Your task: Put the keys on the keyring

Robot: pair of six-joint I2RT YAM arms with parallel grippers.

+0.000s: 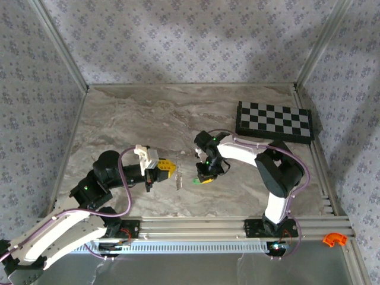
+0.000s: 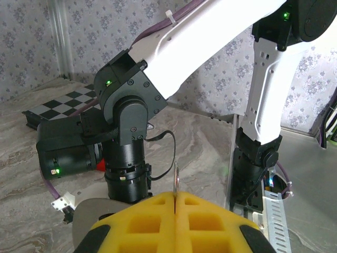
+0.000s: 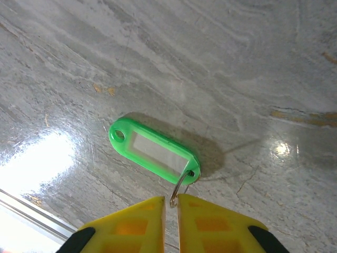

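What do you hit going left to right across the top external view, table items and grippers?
left gripper → keyring → green key → checkerboard → orange curved piece. The right gripper is left out because it overlaps the green key.

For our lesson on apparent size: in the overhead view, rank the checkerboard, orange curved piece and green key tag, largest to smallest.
1. checkerboard, by far.
2. orange curved piece.
3. green key tag, a speck; the right hand may hide part of it, so second and third are unsure.
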